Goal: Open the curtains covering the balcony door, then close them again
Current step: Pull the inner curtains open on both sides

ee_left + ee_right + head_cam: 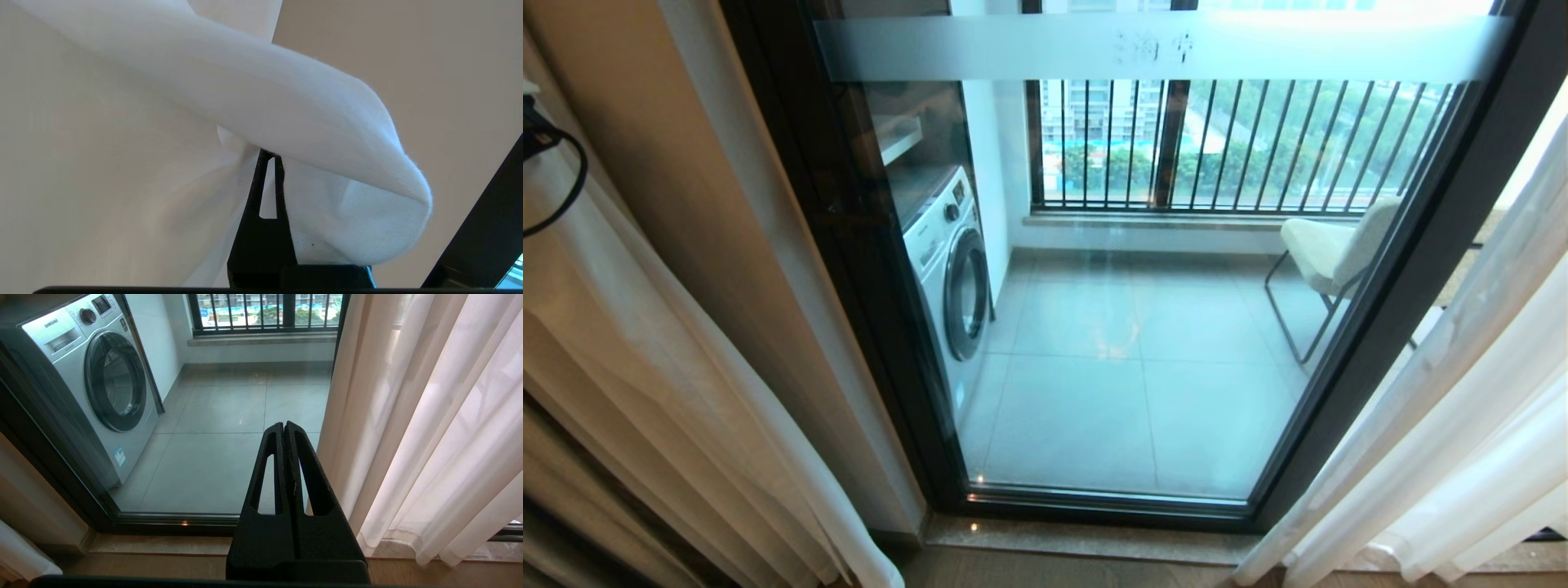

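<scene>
The sheer white pleated curtains point(1462, 425) hang gathered to either side of the black-framed glass balcony door point(1127, 327), leaving its pane uncovered. The left gripper point(267, 157), jaws clenched on a curtain fold, sits beside the door frame. The right gripper point(284, 426), jaws clenched and holding nothing, faces the door.

Your left gripper point(267, 157) has its two black fingers point(254, 192) pressed together with sheer white curtain point(286, 106) fabric pinched at the tips. A thick fold of the cloth drapes over and across the fingertips, bulging into a rounded end beside them. You can see more of the same thin fabric spreading behind the fingers. A plain beige surface point(408, 53) fills the background, and a black frame edge point(486, 228) cuts diagonally across one corner.
</scene>
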You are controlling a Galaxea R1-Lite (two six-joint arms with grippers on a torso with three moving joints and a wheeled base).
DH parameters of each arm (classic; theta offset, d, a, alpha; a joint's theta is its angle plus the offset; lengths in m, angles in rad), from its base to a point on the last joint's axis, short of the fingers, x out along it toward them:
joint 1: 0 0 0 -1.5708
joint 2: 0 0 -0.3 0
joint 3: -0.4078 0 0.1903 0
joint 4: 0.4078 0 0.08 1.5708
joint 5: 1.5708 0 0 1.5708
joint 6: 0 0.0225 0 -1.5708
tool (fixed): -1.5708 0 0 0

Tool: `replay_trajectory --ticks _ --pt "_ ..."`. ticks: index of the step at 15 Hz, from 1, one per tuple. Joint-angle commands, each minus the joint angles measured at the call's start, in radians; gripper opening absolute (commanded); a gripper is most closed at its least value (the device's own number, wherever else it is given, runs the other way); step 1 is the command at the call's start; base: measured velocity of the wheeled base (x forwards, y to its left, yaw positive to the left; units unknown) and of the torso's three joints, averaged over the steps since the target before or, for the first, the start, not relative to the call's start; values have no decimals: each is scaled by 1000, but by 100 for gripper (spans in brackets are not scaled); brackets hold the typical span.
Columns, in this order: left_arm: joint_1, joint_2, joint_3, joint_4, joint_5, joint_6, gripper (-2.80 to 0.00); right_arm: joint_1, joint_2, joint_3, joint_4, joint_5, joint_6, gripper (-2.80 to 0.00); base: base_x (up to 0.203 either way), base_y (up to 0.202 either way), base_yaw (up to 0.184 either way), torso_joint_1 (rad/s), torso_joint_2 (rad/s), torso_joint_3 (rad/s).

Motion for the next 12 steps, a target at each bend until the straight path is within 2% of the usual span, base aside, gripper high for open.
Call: replay_trajectory --ticks 1,4,5,12 --pt "-1 -13 14 -4 -2 -4 -280 0 1 0 -1 -1 0 -280 0 0 0 0 0 0" --pt "-3 -14 30 -6 -1 -3 -280 0 1 0 -1 -1 0 -280 0 0 0 0 0 0" --pt "-3 -13 32 -6 -1 -1 0 0 1 0 -1 0 0 -280 0 0 0 0 0 0" --pt "-1 -15 36 -7 -3 2 0 0 1 0 -1 -1 0 -280 0 0 0 0 0 0"
